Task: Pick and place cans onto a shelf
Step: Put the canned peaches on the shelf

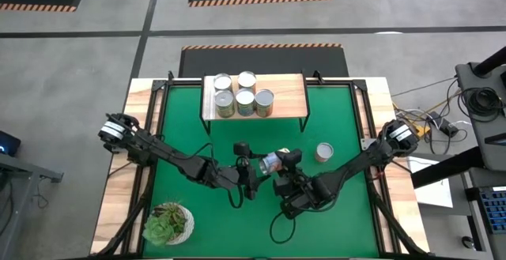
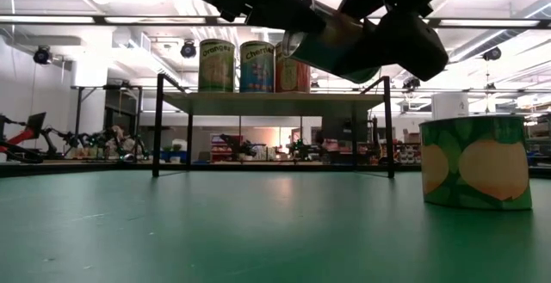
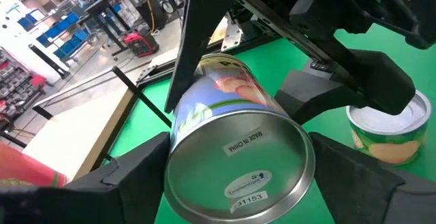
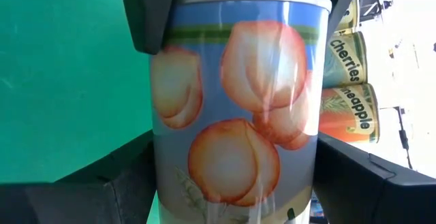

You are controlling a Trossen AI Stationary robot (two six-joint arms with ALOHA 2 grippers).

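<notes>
A can (image 1: pixel 270 163) with a blue label and peach pictures hangs in the air over the middle of the green table, between my two grippers. My left gripper (image 1: pixel 254 167) comes from the left and my right gripper (image 1: pixel 286 169) from the right; both are shut on it. It also shows in the low view (image 2: pixel 331 38), tilted above the table. The wooden shelf (image 1: pixel 292 90) stands at the far edge with several cans (image 1: pixel 244 102) on its left two thirds. One more can (image 1: pixel 323 151) stands upright on the table at the right. My left gripper (image 3: pixel 238 176) pinches the can's side wall at its base end (image 3: pixel 176 139) between its two fingers, which lie along the can. The can is lifted clear and tilted. My right gripper (image 4: pixel 235 183) pinches the can's label side (image 4: pixel 163 163) toward the other end, fingers across the can.
A potted green succulent (image 1: pixel 168 222) stands at the near left corner. The loose can shows close at the right in the low view (image 2: pixel 476 163). The shelf (image 2: pixel 275 102) stands on thin black legs, and its right third is bare.
</notes>
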